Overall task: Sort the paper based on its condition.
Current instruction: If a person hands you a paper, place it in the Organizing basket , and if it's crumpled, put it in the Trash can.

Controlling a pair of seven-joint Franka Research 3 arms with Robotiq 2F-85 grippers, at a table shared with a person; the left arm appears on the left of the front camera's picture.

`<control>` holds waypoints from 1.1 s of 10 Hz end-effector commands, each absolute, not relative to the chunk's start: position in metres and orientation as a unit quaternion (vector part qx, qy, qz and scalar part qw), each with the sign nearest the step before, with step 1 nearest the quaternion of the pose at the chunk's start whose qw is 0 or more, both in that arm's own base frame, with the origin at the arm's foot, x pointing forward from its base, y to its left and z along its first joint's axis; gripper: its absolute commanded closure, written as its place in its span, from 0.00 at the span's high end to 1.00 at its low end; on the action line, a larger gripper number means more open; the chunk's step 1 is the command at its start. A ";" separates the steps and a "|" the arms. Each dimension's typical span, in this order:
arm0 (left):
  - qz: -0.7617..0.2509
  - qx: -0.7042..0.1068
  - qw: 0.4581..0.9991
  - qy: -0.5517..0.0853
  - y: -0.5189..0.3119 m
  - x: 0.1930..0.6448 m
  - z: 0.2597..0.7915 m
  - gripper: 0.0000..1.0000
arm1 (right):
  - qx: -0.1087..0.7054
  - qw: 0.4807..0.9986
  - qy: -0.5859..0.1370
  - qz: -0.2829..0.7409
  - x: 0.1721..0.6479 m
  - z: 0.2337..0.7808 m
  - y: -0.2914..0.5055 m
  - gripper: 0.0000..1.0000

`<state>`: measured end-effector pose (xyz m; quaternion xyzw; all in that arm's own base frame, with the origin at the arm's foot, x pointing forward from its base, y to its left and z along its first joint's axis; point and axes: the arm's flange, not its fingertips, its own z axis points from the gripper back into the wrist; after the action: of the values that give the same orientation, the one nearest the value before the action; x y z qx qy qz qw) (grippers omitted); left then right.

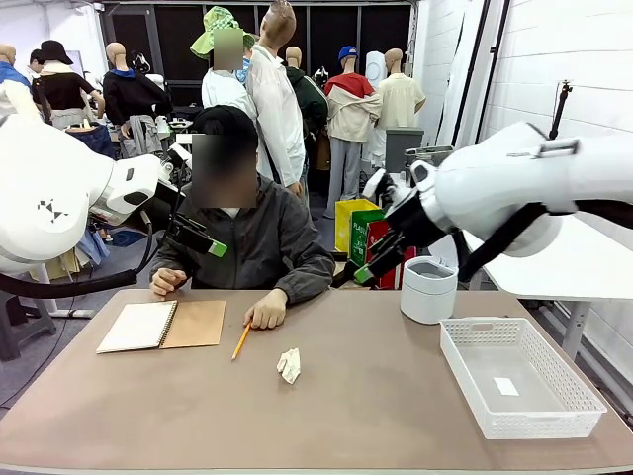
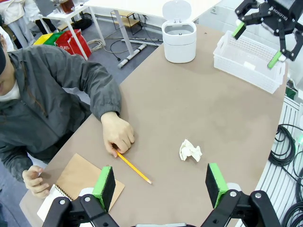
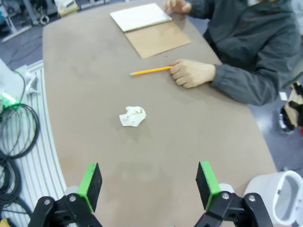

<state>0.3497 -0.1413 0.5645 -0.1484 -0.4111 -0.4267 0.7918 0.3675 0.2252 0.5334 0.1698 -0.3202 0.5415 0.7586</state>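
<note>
A crumpled ball of white paper (image 1: 289, 365) lies on the brown table near its middle, also seen as the paper ball (image 2: 190, 151) and the paper ball (image 3: 132, 116). My left gripper (image 1: 198, 237) hangs high over the table's left, open and holding nothing; its green pads (image 2: 104, 182) stand wide apart. My right gripper (image 1: 374, 247) hovers above the right half, open and holding nothing, its pads (image 3: 207, 182) spread well above and short of the ball. From the left wrist it shows as the right gripper (image 2: 259, 40) over the basket.
A white mesh basket (image 1: 574, 406) at the right front holds a small flat white slip (image 1: 505, 386). A white lidded bin (image 1: 428, 289) stands behind it. An open spiral notebook (image 1: 163, 325) and a yellow pencil (image 1: 241, 340) lie by the person's hand (image 1: 265, 313).
</note>
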 end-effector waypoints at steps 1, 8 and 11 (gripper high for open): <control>-0.424 -0.151 0.794 -0.408 -0.141 0.350 0.564 1.00 | 0.165 0.758 -0.296 0.558 0.383 0.526 0.247 1.00; -0.424 -0.151 0.794 -0.408 -0.141 0.350 0.564 1.00 | 0.136 0.763 -0.263 0.574 0.386 0.492 0.278 1.00; -0.424 -0.151 0.794 -0.408 -0.141 0.350 0.564 1.00 | 0.136 0.763 -0.263 0.574 0.386 0.492 0.278 1.00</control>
<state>0.3497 -0.1414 0.5646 -0.1481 -0.4112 -0.4268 0.7917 0.3858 0.2788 0.4921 0.1240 -0.2637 0.5750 0.7645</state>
